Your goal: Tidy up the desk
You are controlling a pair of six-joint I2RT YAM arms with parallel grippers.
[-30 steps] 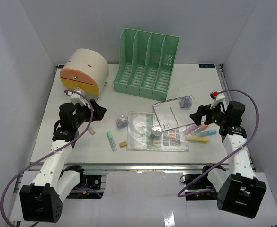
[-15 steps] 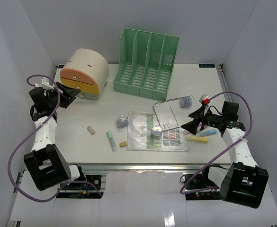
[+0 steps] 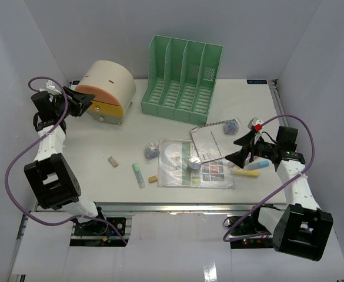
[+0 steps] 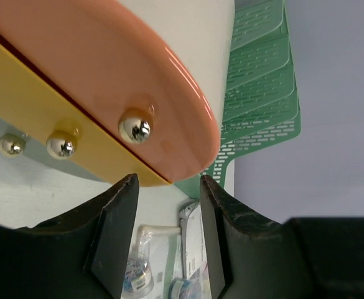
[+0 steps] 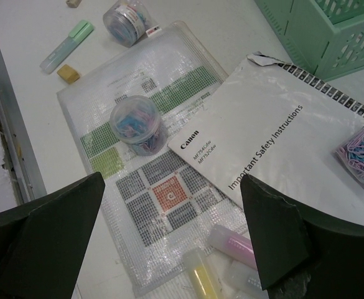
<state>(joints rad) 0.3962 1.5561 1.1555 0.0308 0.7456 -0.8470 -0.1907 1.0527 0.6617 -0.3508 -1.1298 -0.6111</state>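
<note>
Drawer-opening step, seemingly: left jaws half-open, empty, before drawer box (image 3: pixel 110 85) at 10 o'clock on the desk (image 3: pixel 83 150); next, close on a knob (image 4: pixel 135 128). Right jaws wide, empty, over markers (image 3: pixel 245 173) at 3 o'clock.

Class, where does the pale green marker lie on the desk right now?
In the top view, the pale green marker lies left of centre near the front edge, beside a tan eraser and left of the plastic document sleeve.

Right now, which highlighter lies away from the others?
The green highlighter, alone left of the plastic sleeve; the yellow, blue and pink ones lie bunched at its right end, by the right gripper.
</note>
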